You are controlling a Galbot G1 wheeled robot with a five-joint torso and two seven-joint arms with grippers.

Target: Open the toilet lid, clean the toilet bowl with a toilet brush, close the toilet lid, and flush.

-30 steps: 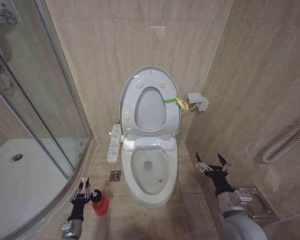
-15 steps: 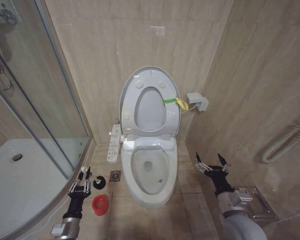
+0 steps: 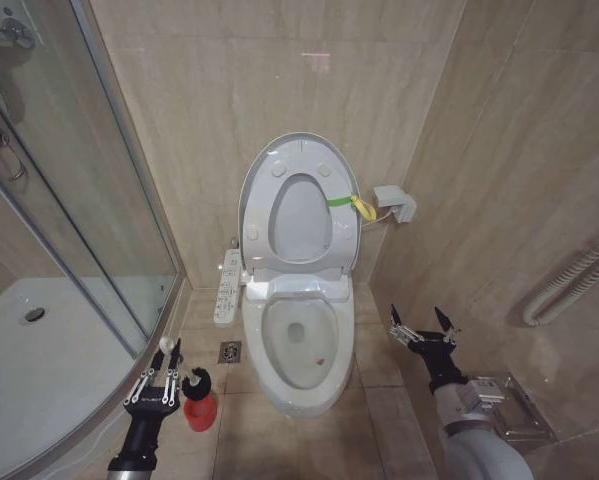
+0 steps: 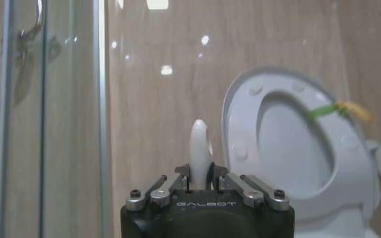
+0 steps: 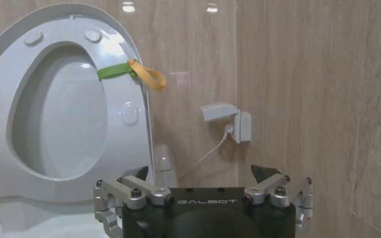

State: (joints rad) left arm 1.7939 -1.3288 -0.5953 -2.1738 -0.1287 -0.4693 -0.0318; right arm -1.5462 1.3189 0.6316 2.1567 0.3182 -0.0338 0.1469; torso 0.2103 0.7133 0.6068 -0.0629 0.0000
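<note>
While our left tool (image 3: 154, 385) pinches the thin pale handle of the dark-bristled toilet brush (image 3: 184, 380), whose head hangs just above the short round red holder cup (image 3: 200, 411) on the floor tiles, we should lift it straight up to clear the rim. Then we carry it rightward, head low, to the white ceramic toilet bowl (image 3: 301, 385), its glossy white toilet lid (image 3: 301, 160) already upright against the wall. Our right tool (image 3: 422, 331) waits beside the bowl, spread wide and empty.

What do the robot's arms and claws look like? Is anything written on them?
Each arm ends in a black wrist block with thin silver metal links, bolted with small dark screws, and dark pointed fingertips. The left gripper sits on a slim black and grey forearm. The right gripper sits on a thicker, rounded grey forearm. In both wrist views, pale letters on the black block read GALBOT.
</note>
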